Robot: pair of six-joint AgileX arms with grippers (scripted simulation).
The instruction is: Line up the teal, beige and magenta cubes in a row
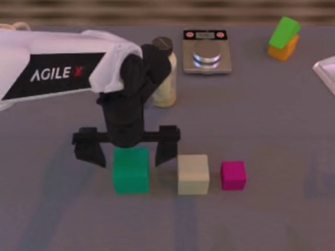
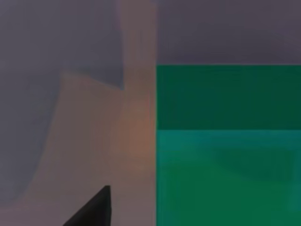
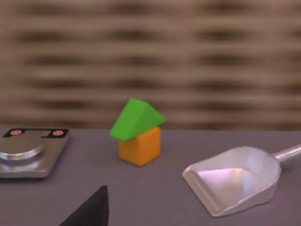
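Teal cube [image 1: 131, 170], beige cube [image 1: 193, 174], magenta cube [image 1: 233, 175] in row, left end effector [image 1: 126, 151] spread wide, empty.

Teal cube [image 1: 131, 170], then pale beige cube [image 1: 193, 174] and magenta cube [image 1: 233, 175] beside it; lime-green wedge [image 1: 284, 32] on orange block [image 1: 283, 49]; grey surface [image 1: 272, 115].

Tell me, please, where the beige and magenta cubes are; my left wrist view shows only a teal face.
Observer: In the top view the beige cube sits right of the teal cube and the magenta cube right of that, in one row with gaps between them.
Operator: Could you say how my fingers stand?
Observer: The left gripper is open over the teal cube's far edge, with one of its fingers on each side.
Operator: What lies beyond it?
Observer: A bottle stands behind the arm.
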